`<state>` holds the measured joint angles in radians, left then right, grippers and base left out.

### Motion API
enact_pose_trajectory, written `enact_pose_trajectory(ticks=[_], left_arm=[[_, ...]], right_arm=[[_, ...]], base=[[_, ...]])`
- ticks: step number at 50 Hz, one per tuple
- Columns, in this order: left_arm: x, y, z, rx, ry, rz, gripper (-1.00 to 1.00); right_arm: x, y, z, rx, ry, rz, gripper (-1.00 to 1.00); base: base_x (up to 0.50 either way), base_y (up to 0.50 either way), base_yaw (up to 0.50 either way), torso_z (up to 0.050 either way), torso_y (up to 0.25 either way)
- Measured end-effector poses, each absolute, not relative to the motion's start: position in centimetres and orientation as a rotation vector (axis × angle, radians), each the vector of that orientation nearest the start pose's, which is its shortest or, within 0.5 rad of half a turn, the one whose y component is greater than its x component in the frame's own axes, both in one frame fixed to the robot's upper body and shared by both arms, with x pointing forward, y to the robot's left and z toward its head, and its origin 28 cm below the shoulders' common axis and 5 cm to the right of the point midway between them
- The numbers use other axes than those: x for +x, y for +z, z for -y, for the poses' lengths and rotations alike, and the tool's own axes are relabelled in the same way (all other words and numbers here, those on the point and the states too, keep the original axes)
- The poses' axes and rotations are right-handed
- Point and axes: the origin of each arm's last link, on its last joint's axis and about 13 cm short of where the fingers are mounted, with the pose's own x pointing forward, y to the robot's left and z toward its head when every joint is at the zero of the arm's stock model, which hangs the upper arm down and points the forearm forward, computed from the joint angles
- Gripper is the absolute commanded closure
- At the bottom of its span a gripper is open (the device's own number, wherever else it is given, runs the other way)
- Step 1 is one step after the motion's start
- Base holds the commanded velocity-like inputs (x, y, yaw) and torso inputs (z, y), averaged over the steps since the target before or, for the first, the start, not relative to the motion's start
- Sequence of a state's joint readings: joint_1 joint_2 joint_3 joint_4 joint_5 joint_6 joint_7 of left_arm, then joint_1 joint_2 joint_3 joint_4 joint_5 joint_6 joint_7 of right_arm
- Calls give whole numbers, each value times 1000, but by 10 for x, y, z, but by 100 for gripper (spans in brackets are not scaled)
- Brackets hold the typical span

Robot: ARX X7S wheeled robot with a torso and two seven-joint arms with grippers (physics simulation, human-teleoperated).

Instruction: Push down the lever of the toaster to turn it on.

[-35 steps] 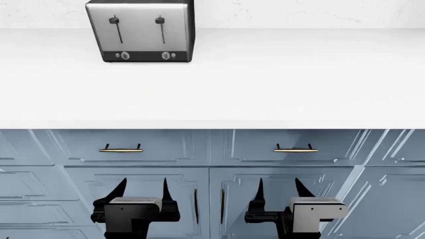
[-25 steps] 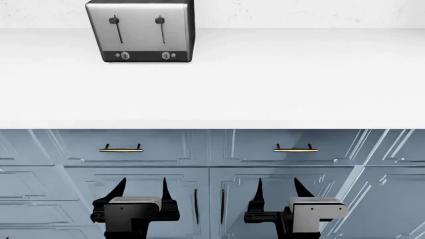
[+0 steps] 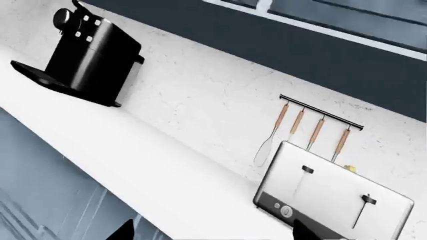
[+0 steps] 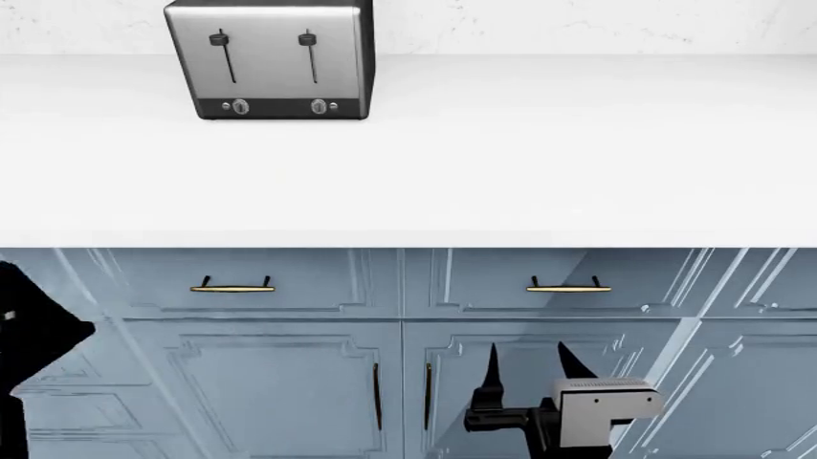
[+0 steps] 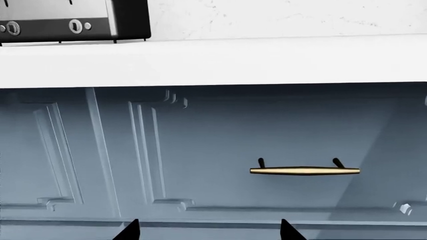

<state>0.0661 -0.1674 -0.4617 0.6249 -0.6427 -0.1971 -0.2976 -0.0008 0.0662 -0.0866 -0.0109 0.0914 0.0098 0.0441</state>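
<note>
White countertop [image 4: 511, 153] fills the head view, with blue cabinet fronts below and two brass drawer handles [image 4: 568, 286]. Left of centre on the counter stands the toaster [image 4: 271, 59], brushed steel with a black base strip; no brand or lettering is legible on it. Its lever [image 4: 308, 40] (the right-hand of two black slider knobs) sits at the top of its slot. The right gripper [image 4: 526, 368] hangs in front of the lower cabinet doors, fingers spread and holding nothing. The left gripper, seen beside it a moment earlier, has left that spot; only a dark mass [image 4: 38, 363] shows at the left edge.

Left wrist view: the toaster [image 3: 333, 197] appears tilted on the counter, the lever [image 3: 367, 200] high in its slot; a black coffee machine [image 3: 87, 50] and a utensil rail [image 3: 320, 112] occupy the wall side. Only two dark fingertips [image 3: 123, 231] show, apart and touching nothing.

Right wrist view: fingertips [image 5: 130, 231] apart, facing a drawer handle [image 5: 304, 170].
</note>
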Motion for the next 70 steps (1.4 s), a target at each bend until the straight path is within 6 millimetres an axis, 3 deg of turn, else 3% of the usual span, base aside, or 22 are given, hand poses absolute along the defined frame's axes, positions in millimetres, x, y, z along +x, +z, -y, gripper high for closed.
enact_pose_trajectory(ticks=[5, 10, 15, 21, 26, 32, 37, 44, 55, 70], left_arm=[[122, 175, -328, -501, 553, 653, -100], [85, 201, -339, -563, 590, 808, -100], [62, 218, -340, -588, 589, 897, -100], [49, 230, -338, -599, 570, 951, -100], [45, 236, -334, -601, 551, 970, -100], [45, 240, -331, -599, 533, 976, -100], [45, 241, -330, -600, 523, 979, -100], [44, 243, -329, -603, 518, 982, -100], [43, 243, -329, -607, 513, 983, -100], [43, 243, -329, -607, 511, 984, -100]], right_arm=[[209, 14, 94, 27, 43, -7, -100], [209, 14, 94, 33, 43, -5, -100], [208, 14, 94, 41, 43, -4, -100], [206, 23, 93, 37, 43, 4, -100], [205, 66, 92, 18, 50, 55, -100], [221, 152, 95, 75, -28, 173, -100], [232, 215, 85, 149, -55, 193, -100], [238, 274, 74, 59, -42, 236, -100], [239, 322, 65, -61, -31, 323, -100], [239, 343, 59, -105, -24, 369, -100]], base=[[0, 0, 0, 0, 0], [0, 0, 0, 0, 0], [0, 0, 0, 0, 0], [0, 0, 0, 0, 0], [0, 0, 0, 0, 0], [0, 0, 0, 0, 0], [0, 0, 0, 0, 0], [25, 152, 0, 0, 0], [124, 500, 0, 0, 0], [283, 465, 0, 0, 0]])
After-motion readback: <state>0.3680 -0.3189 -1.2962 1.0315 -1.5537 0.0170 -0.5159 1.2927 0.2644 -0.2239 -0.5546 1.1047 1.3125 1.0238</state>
